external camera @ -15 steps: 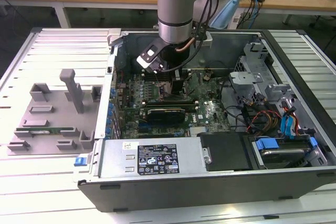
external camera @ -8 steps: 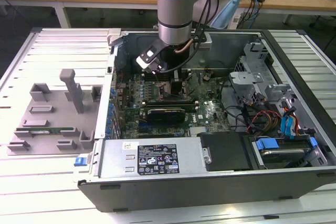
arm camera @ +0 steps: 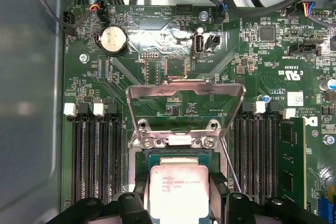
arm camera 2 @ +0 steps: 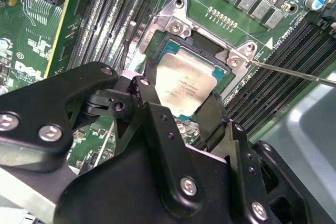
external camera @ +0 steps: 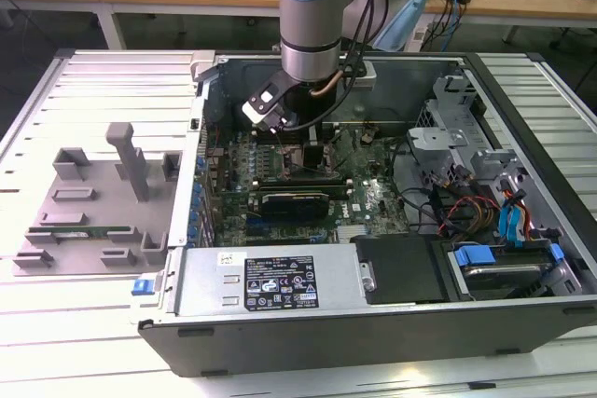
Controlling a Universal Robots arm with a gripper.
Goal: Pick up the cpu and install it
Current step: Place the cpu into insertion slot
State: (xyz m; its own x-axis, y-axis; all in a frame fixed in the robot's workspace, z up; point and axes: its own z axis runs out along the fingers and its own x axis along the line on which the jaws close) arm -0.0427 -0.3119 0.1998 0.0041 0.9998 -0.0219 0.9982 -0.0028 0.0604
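The cpu [arm camera 2: 184, 82] is a flat silvery square chip, lying level in or just over the open socket [arm camera 2: 220, 59] on the green motherboard [external camera: 373, 198]. My gripper [arm camera 2: 181, 95] straddles it, with one black finger against each of two opposite edges, shut on it. In the first wrist view the cpu [arm camera: 178, 195] sits between the fingers [arm camera: 139, 187] below the raised metal load plate [arm camera: 186, 100]. In the exterior view my gripper [external camera: 312, 151] reaches down into the middle of the open computer case [external camera: 522, 118].
Memory slots flank the socket, one holding a green stick [arm camera: 291, 161]. A thin socket lever [arm camera 2: 294, 72] sticks out beside it. A coin battery [arm camera: 113, 40], a black card [external camera: 294, 202], cables [external camera: 466, 212] and a power supply [external camera: 270, 281] crowd the case. A grey fixture [external camera: 93, 202] stands outside.
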